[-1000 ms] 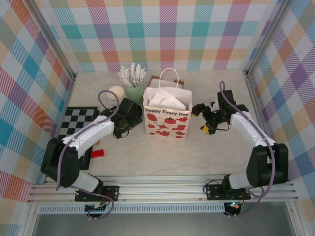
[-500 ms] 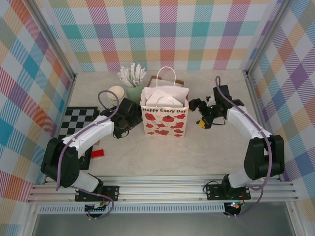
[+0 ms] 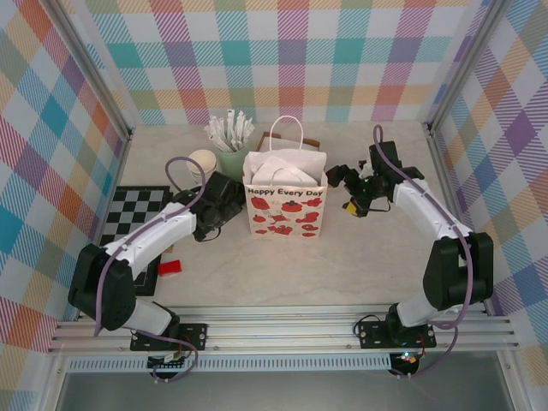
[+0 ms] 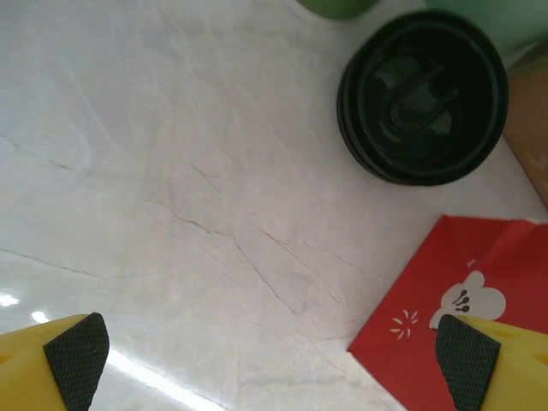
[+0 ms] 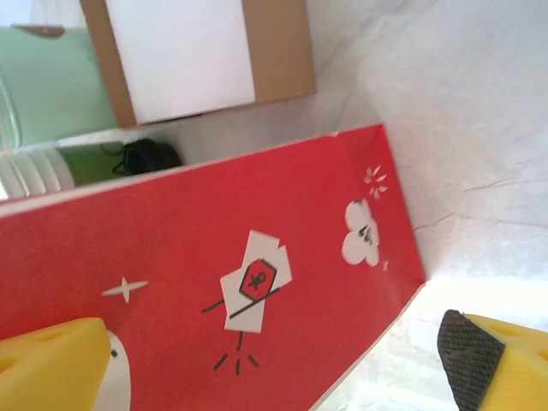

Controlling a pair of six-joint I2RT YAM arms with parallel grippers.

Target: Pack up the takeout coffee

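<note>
Change since the earlier frames: the right arm has swung farther from its base and inward, the paper bag point(image 3: 287, 214) has shifted slightly leftward, and the left arm is unmoved.

1. Small red block point(image 3: 169, 268): near left of the table point(image 3: 368, 257), at the edge of the checkerboard mat point(image 3: 128, 205).
2. Left claw point(image 4: 272, 368): jaws spread wide and empty, over bare marble. In the wrist view one pad overlaps the bag's red side panel.
3. Paper bag: upright at centre table. White front with red prints reading "Happy Every Day", white paper inside, handle up.
4. Right claw point(image 3: 344, 190): jaws wide, nothing held, just beside the bag's right side panel. Contact cannot be told.
5. Round black lid point(image 4: 419, 94): beyond the left claw, near the bag's left side, seen from above.
6. Takeout coffee: position cannot be told. Whether a green cup stands under that lid is hidden.
7. Stack of cream cups point(image 3: 202, 160): far left of the bag.
8. Mint-green holder point(image 3: 233, 160) with white sticks point(image 3: 229, 130): just beside the stack.
9. Brown card with a white face point(image 5: 274, 43): behind the bag.
</note>
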